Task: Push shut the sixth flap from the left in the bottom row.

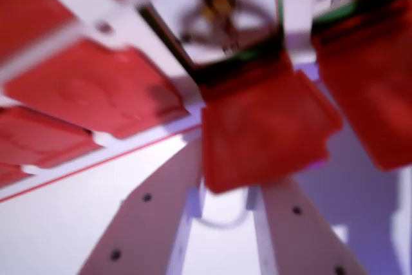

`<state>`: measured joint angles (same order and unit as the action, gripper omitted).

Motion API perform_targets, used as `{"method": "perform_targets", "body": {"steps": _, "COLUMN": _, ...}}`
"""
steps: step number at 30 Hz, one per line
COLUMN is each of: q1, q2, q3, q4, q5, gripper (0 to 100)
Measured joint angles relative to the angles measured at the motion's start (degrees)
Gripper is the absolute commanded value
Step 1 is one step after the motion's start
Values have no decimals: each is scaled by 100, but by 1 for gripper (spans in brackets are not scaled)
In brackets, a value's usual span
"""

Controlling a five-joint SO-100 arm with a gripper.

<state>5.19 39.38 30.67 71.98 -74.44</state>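
Observation:
The wrist view is blurred by motion. A board of red flaps in a white frame fills the upper part. One red flap in the middle stands open, tilted out over its dark-edged window. My gripper is just below it, its two pale fingers nearly closed. The fingertips reach behind the flap's lower edge; whether they touch it is unclear. A second red flap hangs open at the wrist view's right.
Flat, closed red flaps lie at the wrist view's left, with more below them. A white surface spreads under the board's red-lined edge.

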Motion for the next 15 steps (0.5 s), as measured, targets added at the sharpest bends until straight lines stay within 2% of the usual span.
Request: {"method": "perform_targets", "body": {"steps": 15, "q1": 0, "q2": 0, "q3": -26, "q4": -598, "q5": 0, "gripper": 2}}
